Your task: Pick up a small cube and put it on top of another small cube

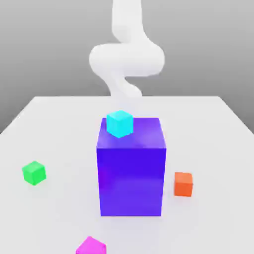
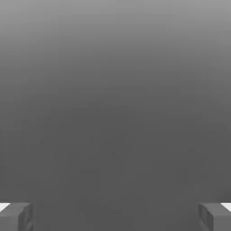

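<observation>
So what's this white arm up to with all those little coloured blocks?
Nothing is being held yet. The white arm rises behind a big blue-purple block that carries a cyan cube. Its fingers are spread wide and empty. The magenta cube sits at the table's near edge, the green cube on the exterior view's left, an orange cube on its right.
</observation>
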`<state>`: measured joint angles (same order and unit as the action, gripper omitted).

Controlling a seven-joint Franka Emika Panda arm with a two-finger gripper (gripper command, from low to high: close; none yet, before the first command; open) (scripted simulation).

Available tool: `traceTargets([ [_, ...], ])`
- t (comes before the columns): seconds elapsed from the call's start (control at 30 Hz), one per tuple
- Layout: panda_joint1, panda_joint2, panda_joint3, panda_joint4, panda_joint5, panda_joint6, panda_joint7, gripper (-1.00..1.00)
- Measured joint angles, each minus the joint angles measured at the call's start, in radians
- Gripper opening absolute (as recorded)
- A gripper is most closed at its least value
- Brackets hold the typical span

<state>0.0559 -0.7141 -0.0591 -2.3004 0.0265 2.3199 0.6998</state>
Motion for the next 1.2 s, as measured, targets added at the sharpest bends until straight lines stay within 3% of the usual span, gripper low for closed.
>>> traceTargets([
  [0.4,0.204,0.417,-0.241,-0.002,0.194,0.097,-0.533,0.00],
  [0.7,0.233,0.727,-0.295,-0.003,0.339,0.168,-0.927,0.00],
  [0.9,0.202,0.908,-0.285,-0.011,0.349,0.235,-1.130,0.00],
  [1.1,0.179,1.058,-0.295,-0.024,0.264,0.322,-1.265,0.00],
  [1.2,0.143,1.158,-0.253,-0.005,0.297,0.394,-1.317,0.00],
])
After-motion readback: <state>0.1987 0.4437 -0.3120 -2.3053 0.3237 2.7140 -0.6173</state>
